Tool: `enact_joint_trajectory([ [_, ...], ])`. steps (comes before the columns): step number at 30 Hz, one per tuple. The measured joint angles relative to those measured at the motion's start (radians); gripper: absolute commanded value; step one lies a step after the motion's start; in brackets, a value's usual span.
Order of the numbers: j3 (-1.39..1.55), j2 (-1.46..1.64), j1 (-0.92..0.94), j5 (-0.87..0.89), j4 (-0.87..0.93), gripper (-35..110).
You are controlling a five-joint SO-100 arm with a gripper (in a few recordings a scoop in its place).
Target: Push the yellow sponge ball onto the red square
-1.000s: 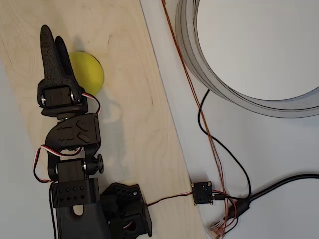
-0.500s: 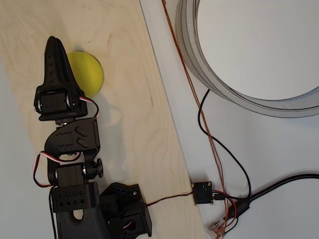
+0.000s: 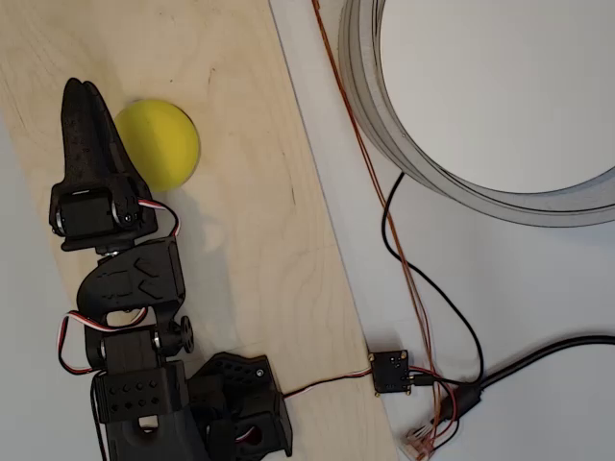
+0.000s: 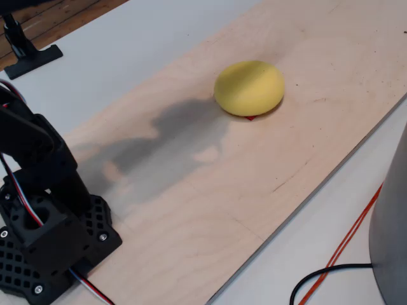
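Note:
The yellow sponge ball (image 3: 161,144) rests on the pale wooden board (image 3: 259,221) near its upper left in the overhead view. In the fixed view the ball (image 4: 249,88) sits on top of the red square (image 4: 250,117), of which only a thin red sliver shows at the ball's near edge. My black gripper (image 3: 79,90) is just left of the ball in the overhead view. Its fingers are pressed together with nothing between them, and they point up the picture. The gripper's right side is close alongside the ball; I cannot tell if they touch.
A large white round tub (image 3: 480,106) stands off the board at the upper right. Black and red cables (image 3: 404,259) and a small connector board (image 3: 389,372) lie on the white table right of the board. My arm's base (image 4: 48,238) stands at the board's near end.
My gripper has swung left, off the ball's left part, so more of the ball shows. The ball has stayed in place.

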Motion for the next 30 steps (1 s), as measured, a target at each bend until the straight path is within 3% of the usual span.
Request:
enact_joint_trajectory([
  [5,-0.005,-0.018,0.02,0.032,0.0,0],
  [7,-0.006,-0.018,0.025,0.071,-0.006,31],
  [9,0.0,-0.018,0.017,0.063,-0.015,39],
  [13,0.054,-0.015,-0.02,0.023,-0.043,40],
  [20,0.061,0.012,-0.021,-0.021,-0.052,34],
  [25,0.06,0.035,-0.023,0.023,-0.052,0],
  [30,0.058,0.035,-0.005,0.066,-0.052,0],
])
